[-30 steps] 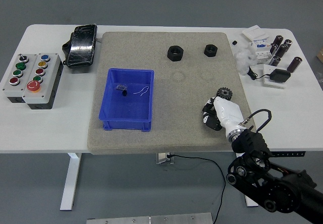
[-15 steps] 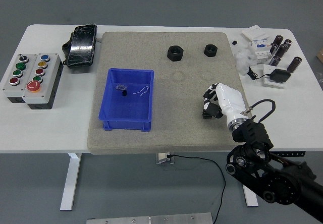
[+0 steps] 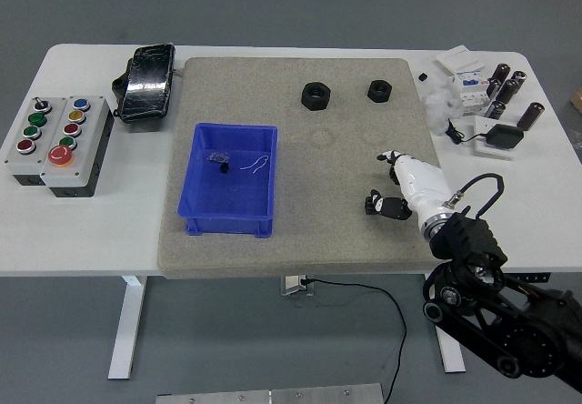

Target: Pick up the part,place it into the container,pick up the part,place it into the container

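Right hand drawn back toward the mat's near right corner since the earlier frames, fingers open and empty, blue container unmoved at mat's left, two black nuts unchanged.

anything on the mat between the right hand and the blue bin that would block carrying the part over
Nothing visible does. The right hand is at the mat's right side with its fingers open and empty. The stretch of mat from there left to the blue bin is bare. The two black nuts lie farther back, off that line.
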{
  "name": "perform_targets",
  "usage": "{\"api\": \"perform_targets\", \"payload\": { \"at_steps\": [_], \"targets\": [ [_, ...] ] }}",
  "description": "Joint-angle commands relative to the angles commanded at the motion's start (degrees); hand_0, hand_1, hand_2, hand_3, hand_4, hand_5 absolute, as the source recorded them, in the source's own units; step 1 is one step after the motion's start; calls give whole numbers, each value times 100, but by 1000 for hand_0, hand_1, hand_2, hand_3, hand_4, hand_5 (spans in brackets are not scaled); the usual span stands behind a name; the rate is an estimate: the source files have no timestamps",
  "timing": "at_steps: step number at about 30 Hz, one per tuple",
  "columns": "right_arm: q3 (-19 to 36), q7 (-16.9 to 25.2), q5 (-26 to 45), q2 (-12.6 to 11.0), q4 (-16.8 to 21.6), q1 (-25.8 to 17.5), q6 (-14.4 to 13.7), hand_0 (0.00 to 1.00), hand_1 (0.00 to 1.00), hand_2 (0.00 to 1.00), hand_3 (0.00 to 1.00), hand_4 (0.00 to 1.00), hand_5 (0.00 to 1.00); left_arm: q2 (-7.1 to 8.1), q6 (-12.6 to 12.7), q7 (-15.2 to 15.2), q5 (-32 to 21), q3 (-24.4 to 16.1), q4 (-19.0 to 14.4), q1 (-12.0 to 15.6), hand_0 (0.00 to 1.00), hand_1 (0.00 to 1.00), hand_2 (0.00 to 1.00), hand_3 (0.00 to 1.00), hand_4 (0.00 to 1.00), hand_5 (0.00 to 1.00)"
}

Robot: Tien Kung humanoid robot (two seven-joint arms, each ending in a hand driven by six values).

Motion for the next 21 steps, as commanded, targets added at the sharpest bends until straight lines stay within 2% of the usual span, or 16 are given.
{"api": "perform_targets", "payload": {
  "at_steps": [4, 5, 9, 21],
  "targets": [
    [-89, -44, 119, -136, 58, -3, 131, 292, 572, 777, 744, 690, 175, 4, 3, -2, -8, 3, 0, -4, 663, 626, 583, 624, 684, 468],
    [-120, -55, 143, -157, 55, -1, 155, 288, 572, 743, 717, 700, 188, 5, 3, -2, -8, 3, 0, -6, 663, 626, 583, 625, 684, 469],
    [-232, -84, 214, -195, 58, 24, 227, 288, 572, 743, 717, 700, 188, -1, 3, -3, -2, 0, 0, -10, 663, 626, 583, 625, 684, 469],
    [-459, -12, 416, -247, 147, 125, 176, 284, 542, 705, 694, 694, 206, -6, 4, -7, 2, 3, 0, -15, 663, 626, 583, 625, 684, 470]
  ]
}}
